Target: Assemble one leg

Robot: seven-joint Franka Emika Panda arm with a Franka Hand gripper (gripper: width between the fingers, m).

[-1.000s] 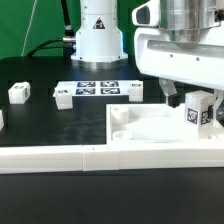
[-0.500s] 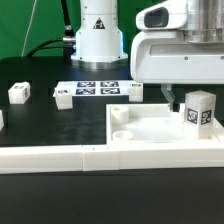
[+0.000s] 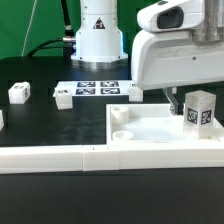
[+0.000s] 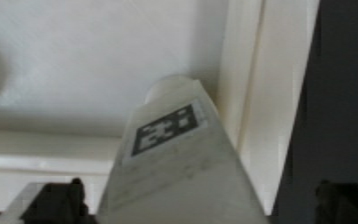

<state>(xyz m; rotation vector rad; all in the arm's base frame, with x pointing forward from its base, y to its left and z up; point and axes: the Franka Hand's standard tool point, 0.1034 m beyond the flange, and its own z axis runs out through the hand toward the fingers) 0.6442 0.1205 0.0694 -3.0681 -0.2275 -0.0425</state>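
Inside tray corner: leg (image 3: 199,109) upright, tag (image 4: 167,131) unreadable; claw (image 4: 179,190) spread, straddling leg.

The leg (image 3: 199,108) is white, and it has a square tag with a black and white pattern on its face. In the wrist view the same leg (image 4: 172,150) looks pale grey-white, and its tag is black with white marks. The big tray-shaped panel (image 3: 160,128) is white all over. The marker board (image 3: 99,90) is white with black and white square tags in two rows. Two small blocks (image 3: 19,92) on the exterior view's left are white with little dark tags. The table (image 3: 50,120) is black. The gripper's fingertips (image 4: 57,196) are black. The wall behind (image 3: 25,25) is bright green.
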